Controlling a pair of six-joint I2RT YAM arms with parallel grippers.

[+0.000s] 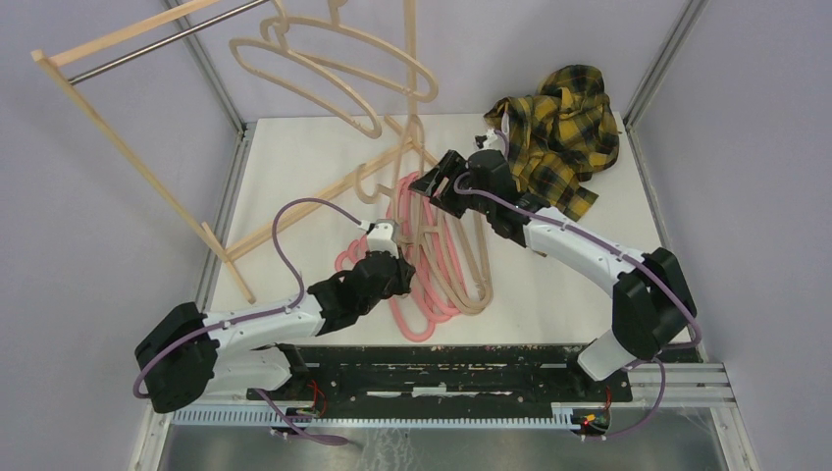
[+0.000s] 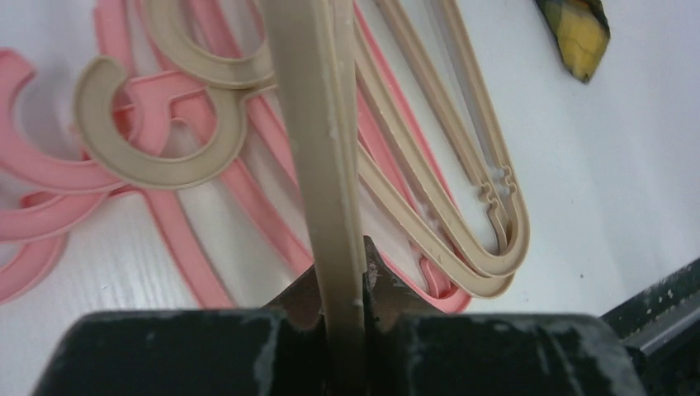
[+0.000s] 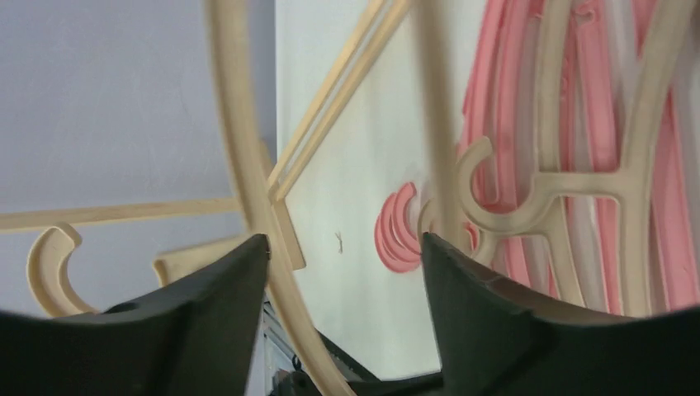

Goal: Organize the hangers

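Nearest, the left end effector (image 2: 340, 301) was pressed together on the flat bar of one beige hanger (image 2: 318, 148). In its wrist view the bar ran straight up out of the fingers, and its upper end was cut off by the edge. Around it the other hangers (image 1: 437, 285), pink and beige, lay in an overlapping pile at the middle of the worktop (image 1: 314, 167); how many there were was hard to count, because the left arm covered the near-left part of the pile.

Further back, the right end effector (image 3: 345, 256) hovered over the far end of the pile with its jaws spread. A thin beige strand crossed the gap close to one finger; if it touched, I could not tell.

On the left stood the wooden rack (image 1: 128, 147), its foot on the worktop. More beige hangers (image 1: 334, 74) appeared high near its rail, with hooks partly cut off at the top edge. At the far right corner a yellow plaid shirt (image 1: 564, 123) lay crumpled, just behind the right arm.
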